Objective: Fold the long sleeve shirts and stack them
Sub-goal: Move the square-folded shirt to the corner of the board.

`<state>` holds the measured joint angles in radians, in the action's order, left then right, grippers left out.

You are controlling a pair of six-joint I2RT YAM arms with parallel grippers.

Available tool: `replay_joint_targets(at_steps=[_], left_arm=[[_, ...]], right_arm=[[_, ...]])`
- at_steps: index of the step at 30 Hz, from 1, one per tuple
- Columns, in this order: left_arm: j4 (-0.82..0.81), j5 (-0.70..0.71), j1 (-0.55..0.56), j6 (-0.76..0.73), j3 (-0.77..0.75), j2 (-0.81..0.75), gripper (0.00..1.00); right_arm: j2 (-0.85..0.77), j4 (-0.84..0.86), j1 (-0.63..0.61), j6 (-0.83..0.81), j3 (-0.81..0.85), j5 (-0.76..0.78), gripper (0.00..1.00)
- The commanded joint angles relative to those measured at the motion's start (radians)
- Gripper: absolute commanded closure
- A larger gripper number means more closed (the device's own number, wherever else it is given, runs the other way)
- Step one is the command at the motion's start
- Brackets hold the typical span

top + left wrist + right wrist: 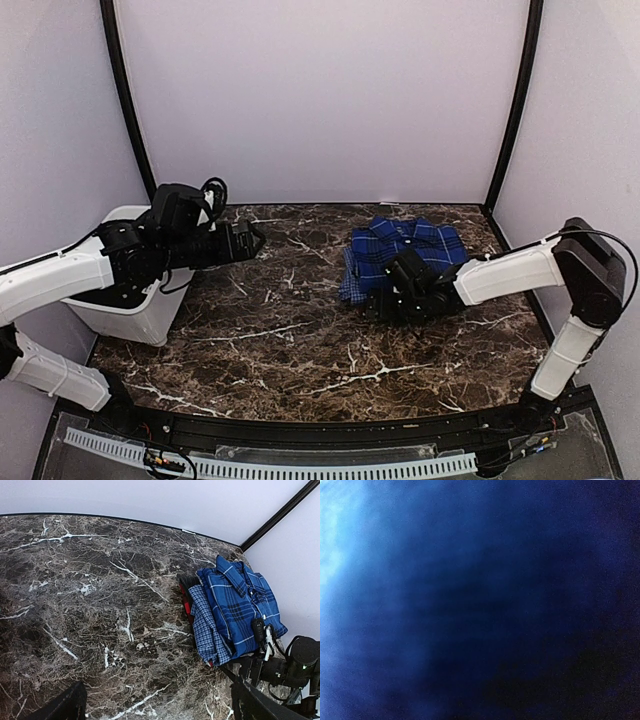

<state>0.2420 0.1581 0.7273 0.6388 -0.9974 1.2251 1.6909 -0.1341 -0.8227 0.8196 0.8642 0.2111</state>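
Marble-look tabletop (300, 340), dark brown with white veining, inside a pale-walled booth; white bin (130, 310) at its left edge.

Item: long sleeve shirts, three seen, in one pile at the far right of the table.
- Top: deep-blue plaid shirt (415, 245), folded to a tidy rectangle, collar at the far end.
- Middle: lighter blue fine-check shirt (205, 625), its edge jutting out on the pile's left side.
- Bottom: red shirt (186, 605), only a thin strip showing.

Progress: folding and stacking look done or nearly so. Perhaps squaring the pile remains.

Right gripper (392, 292): down on the plaid's near edge, jaws spread wide, no cloth seen nipped; its own camera gives only blue blur.

Left gripper (255, 240): aloft beside the bin, well apart from the pile, jaws wide, empty.
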Motion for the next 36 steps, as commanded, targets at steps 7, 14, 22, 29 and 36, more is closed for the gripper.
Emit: replay_joint_targets(at_steps=[7,14,22,29,36], left_arm=[[0.037,-0.003,-0.014,-0.011,0.006,-0.044,0.01],[0.031,-0.019,-0.015,-0.002,0.008,-0.039,0.01],[0.034,-0.019,-0.014,0.004,0.008,-0.044,0.01],[0.046,-0.017,-0.016,0.003,-0.001,-0.042,0.01],[0.050,-0.022,-0.016,0.010,-0.004,-0.030,0.01]], right_arm=[[0.100,0.011,0.129,-0.082,0.074,-0.037,0.01],[0.177,-0.005,0.229,-0.151,0.178,-0.060,0.01],[0.307,-0.041,0.342,-0.258,0.349,-0.123,0.01],[0.410,-0.087,0.424,-0.360,0.501,-0.187,0.01],[0.494,-0.112,0.470,-0.394,0.610,-0.233,0.01]])
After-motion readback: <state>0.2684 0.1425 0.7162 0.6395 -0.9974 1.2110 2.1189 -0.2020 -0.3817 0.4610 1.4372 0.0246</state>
